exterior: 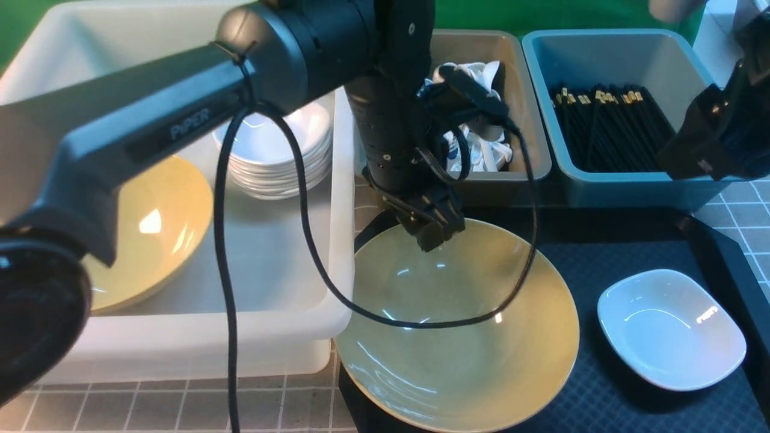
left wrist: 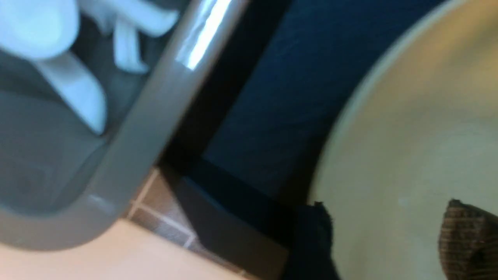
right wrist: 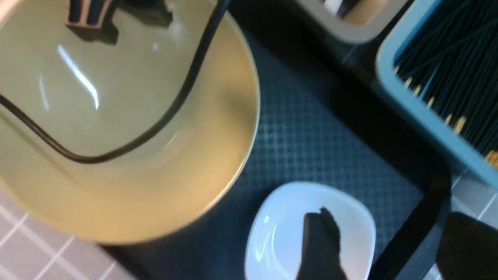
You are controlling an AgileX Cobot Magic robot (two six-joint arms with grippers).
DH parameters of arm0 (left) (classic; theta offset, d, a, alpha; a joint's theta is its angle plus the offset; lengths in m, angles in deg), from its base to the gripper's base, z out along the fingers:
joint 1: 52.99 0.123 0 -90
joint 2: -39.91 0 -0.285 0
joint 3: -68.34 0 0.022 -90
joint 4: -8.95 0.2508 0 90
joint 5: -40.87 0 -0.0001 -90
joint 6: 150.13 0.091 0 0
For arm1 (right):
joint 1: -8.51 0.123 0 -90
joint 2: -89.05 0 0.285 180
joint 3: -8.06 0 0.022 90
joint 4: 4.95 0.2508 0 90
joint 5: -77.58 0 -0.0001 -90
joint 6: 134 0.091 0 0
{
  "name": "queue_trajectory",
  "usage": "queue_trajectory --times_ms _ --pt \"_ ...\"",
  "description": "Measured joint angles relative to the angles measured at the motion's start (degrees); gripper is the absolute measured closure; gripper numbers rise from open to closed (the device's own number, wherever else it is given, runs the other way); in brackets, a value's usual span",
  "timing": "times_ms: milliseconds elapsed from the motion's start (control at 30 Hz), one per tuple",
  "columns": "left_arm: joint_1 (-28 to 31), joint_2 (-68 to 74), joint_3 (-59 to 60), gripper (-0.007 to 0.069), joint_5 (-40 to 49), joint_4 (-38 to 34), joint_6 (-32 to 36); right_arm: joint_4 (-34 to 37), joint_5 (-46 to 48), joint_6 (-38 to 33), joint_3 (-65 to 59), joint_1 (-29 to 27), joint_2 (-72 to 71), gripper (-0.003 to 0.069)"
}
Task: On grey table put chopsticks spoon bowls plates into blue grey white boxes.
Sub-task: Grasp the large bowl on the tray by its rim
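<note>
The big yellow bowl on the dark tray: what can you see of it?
It is a very wide, shallow round bowl, glossy olive-yellow, ceramic by its look, empty and upright. It rests on the left part of a dark textured tray, its left rim close beside the white box; whether they touch I cannot tell. The left gripper stands open at its far rim, one finger inside, one outside. A black cable hangs across in front of it.
</note>
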Motion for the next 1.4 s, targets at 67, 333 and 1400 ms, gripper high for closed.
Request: queue_trajectory --times_ms 67,333,1400 --pt "1.44 0.34 -0.22 0.0204 -0.82 -1.57 0.01 0.01 -1.52 0.00 -0.04 0.00 -0.24 0.0288" --pt "3.17 1.70 -0.69 0.0184 -1.90 -6.48 1.57 0.01 -4.54 -0.68 -0.58 0.00 -0.23 0.0303" --pt "4.65 -11.29 -10.29 0.0615 1.08 -12.07 6.43 0.79 -5.56 -4.97 8.56 0.00 2.75 0.0659"
